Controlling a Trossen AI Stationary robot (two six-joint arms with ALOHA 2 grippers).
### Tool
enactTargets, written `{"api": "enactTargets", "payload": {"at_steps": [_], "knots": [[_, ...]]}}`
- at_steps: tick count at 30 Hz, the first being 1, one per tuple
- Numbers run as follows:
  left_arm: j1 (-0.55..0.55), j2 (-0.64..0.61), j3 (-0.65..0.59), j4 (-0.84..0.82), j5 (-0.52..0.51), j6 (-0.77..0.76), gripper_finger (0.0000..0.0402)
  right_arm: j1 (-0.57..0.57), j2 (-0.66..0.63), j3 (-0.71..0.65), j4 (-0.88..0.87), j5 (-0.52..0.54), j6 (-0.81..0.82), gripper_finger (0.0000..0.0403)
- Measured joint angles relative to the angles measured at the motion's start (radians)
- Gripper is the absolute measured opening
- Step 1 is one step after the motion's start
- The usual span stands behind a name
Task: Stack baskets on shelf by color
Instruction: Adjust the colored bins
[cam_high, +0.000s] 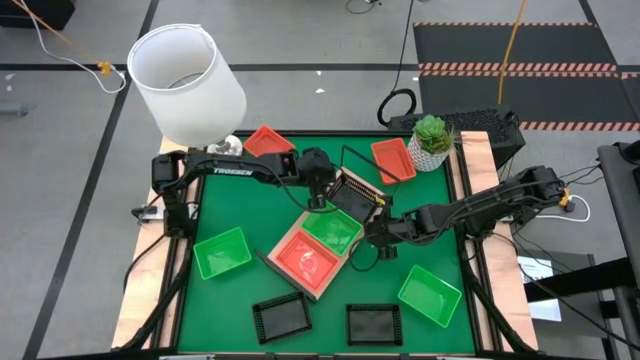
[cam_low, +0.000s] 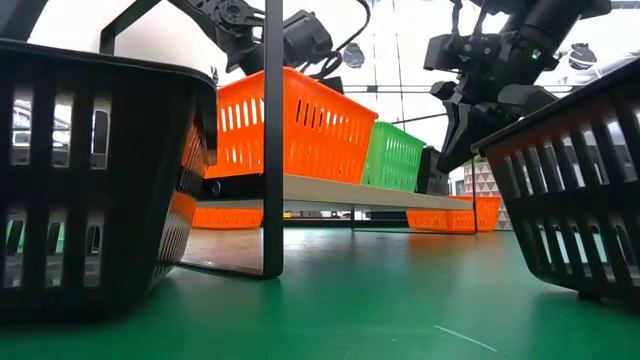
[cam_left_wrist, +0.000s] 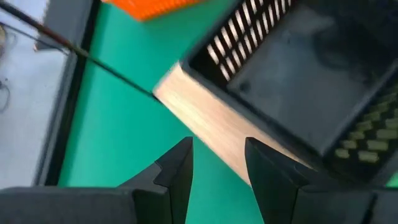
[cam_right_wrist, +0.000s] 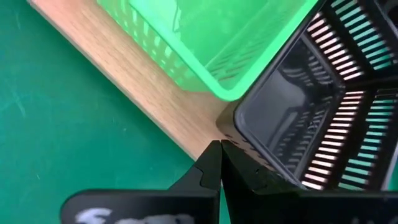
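The light-wood shelf (cam_high: 270, 258) lies slantwise mid-table. It carries an orange basket (cam_high: 306, 260), a green basket (cam_high: 335, 230) and a black basket (cam_high: 358, 195) in a row. My left gripper (cam_left_wrist: 217, 165) is open above the shelf board (cam_left_wrist: 208, 118), just beside the black basket (cam_left_wrist: 298, 74), touching nothing. My right gripper (cam_right_wrist: 221, 162) is shut, its tips at the black basket's corner (cam_right_wrist: 239, 124) next to the green basket (cam_right_wrist: 205, 37). Loose on the mat lie two orange baskets (cam_high: 268, 142) (cam_high: 393, 160), two green ones (cam_high: 222, 252) (cam_high: 430, 295) and two black ones (cam_high: 280, 318) (cam_high: 373, 322). My right gripper comes slanting down from the table's right side. Its shut fingertips (cam_right_wrist: 214, 155) stand at the shelf's edge, right against the black basket's lower corner (cam_right_wrist: 233, 127). I cannot tell whether they touch the basket. The basket rests flat on the shelf's far end.
A white lampshade (cam_high: 185, 70) stands at the far left corner and a potted plant (cam_high: 432, 140) at the far right. In the low view the two loose black baskets (cam_low: 90, 180) (cam_low: 570, 190) fill the foreground. Bare green mat (cam_high: 350, 285) lies in front of the shelf.
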Motion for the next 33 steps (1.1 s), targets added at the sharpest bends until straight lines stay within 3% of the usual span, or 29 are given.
{"api": "enactTargets", "payload": {"at_steps": [20, 25, 33], "knots": [[-0.003, -0.006, 0.000, 0.117, 0.015, 0.028, 0.0147, 0.000, 0.000, 0.000, 0.004, 0.007, 0.003, 0.0000], [-0.033, -0.114, 0.003, 0.029, -0.039, -0.038, 0.0147, 0.000, 0.000, 0.000, 0.005, 0.026, 0.003, 0.0000], [-0.083, -0.216, 0.002, -0.216, -0.043, -0.139, 0.0147, -0.011, 0.000, 0.000, -0.002, 0.052, 0.023, 0.0000]]}}
